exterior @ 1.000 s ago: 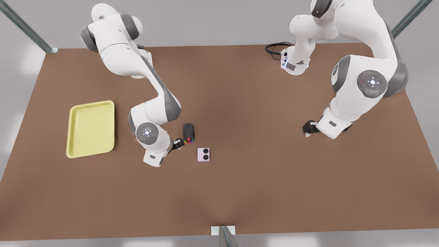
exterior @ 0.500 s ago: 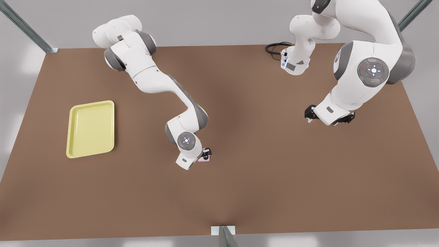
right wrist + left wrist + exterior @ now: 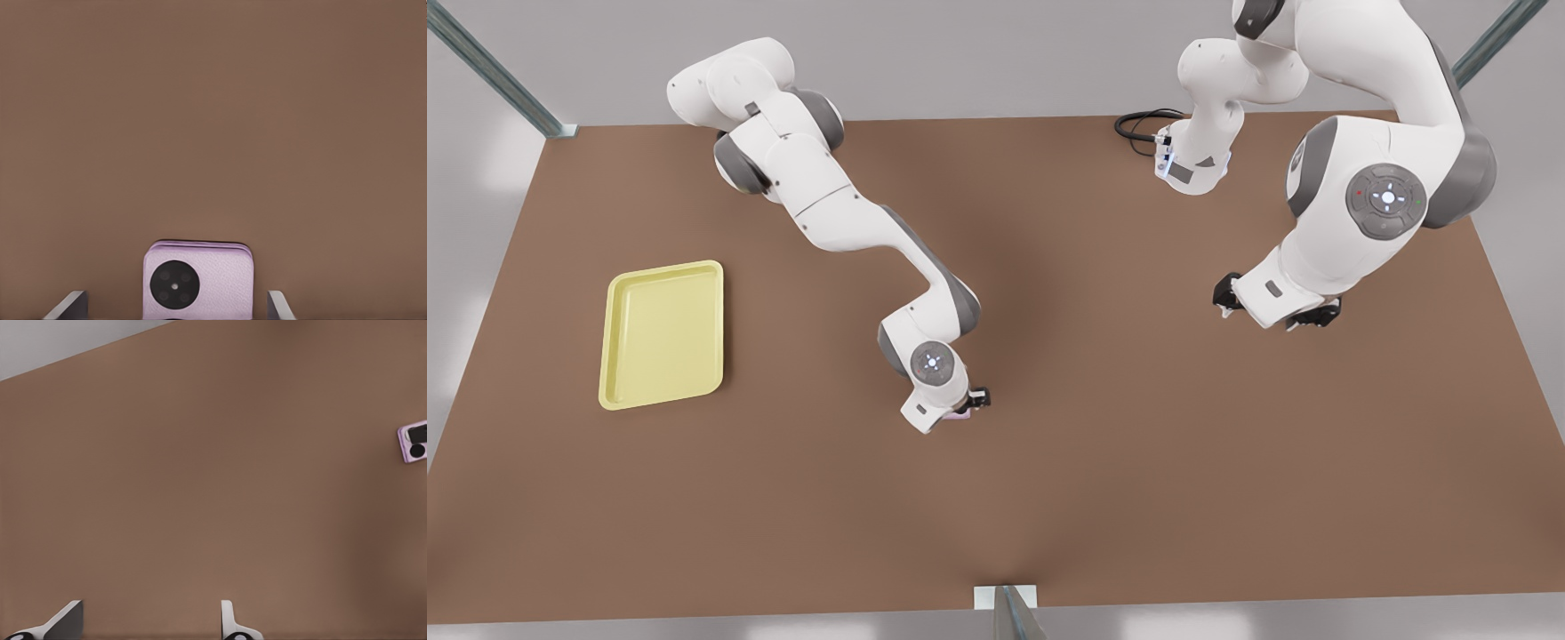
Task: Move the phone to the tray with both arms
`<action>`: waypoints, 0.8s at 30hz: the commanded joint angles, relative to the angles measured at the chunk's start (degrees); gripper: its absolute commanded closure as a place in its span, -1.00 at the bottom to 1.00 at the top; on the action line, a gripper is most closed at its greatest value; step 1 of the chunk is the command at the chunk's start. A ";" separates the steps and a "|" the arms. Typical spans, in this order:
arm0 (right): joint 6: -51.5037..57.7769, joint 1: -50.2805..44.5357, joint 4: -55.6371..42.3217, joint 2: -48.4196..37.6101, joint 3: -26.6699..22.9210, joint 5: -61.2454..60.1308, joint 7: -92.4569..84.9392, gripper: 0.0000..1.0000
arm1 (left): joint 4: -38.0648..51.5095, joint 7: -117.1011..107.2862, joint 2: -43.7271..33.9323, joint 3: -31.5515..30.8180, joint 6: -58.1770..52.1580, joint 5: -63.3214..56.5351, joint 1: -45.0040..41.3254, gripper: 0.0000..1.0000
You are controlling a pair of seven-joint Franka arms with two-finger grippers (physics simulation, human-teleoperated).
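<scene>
Illumination is even and diffuse, arriving from overhead. The table (image 3: 1138, 498) renders as matte brown with no glare. A soft, broad shadow darkens its surface near the centre, beneath the arm on the front view's left. The white arm shells appear bright without clipping. Edges in the wrist views appear slightly soft.

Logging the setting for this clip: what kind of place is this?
Apparently a simulated tabletop test cell, not a home or shop: a bare brown table with metal frame posts, two white arms mounted on it, and a yellow tray.
</scene>
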State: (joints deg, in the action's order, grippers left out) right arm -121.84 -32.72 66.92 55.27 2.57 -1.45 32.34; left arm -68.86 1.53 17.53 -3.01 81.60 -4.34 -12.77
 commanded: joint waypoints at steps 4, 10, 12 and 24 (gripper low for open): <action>-2.88 0.02 1.55 -0.17 -0.02 -0.22 8.88 -1.00 | -0.05 3.65 -0.04 0.03 -0.04 0.39 -0.07 -1.00; -3.23 0.11 2.42 0.54 -0.02 -0.31 8.97 -1.00 | -0.14 3.57 0.40 0.03 -0.04 0.39 0.02 -1.00; -3.14 0.20 2.42 0.54 0.07 -0.31 9.14 -1.00 | -0.14 3.57 0.48 0.03 0.05 0.39 0.02 -1.00; -4.28 0.11 3.13 1.42 0.07 -0.22 9.23 -1.00 | -0.05 3.57 1.01 0.03 0.14 0.56 0.02 -1.00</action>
State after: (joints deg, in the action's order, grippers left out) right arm -125.63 -32.64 70.10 56.77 2.58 -1.57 39.22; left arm -68.96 4.16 18.50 -2.98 81.67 -3.87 -12.75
